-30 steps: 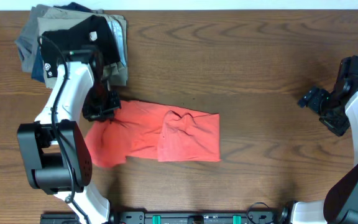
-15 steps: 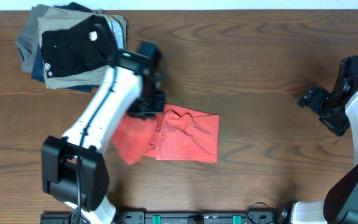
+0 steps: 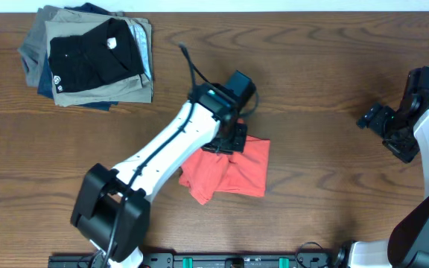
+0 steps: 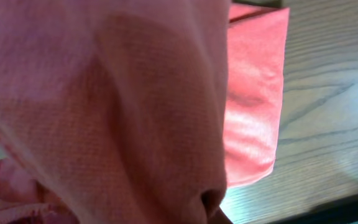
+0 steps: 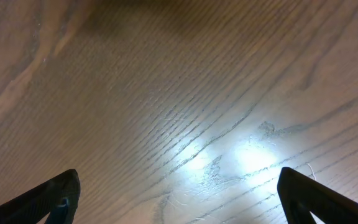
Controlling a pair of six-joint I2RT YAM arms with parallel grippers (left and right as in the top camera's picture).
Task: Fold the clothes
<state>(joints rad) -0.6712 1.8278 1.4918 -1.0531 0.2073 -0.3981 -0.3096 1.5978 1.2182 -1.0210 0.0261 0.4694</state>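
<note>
The coral-red soft cotton T-shirt [image 3: 233, 170] lies bunched and partly doubled over near the middle of the brown wooden table [image 3: 319, 67]. The left pincer [image 3: 226, 141] is clamped on a fold at the shirt's upper left edge, and draped fabric fills the left wrist view. The right pincer [image 3: 369, 119] hangs over bare wood at the right edge, fingers wide apart. A stack of folded garments with a black one on top [image 3: 88, 59] sits at the far left corner.

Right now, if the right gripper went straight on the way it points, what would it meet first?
Most likely the bare wooden table; nothing else shows ahead of the open right gripper.
</note>
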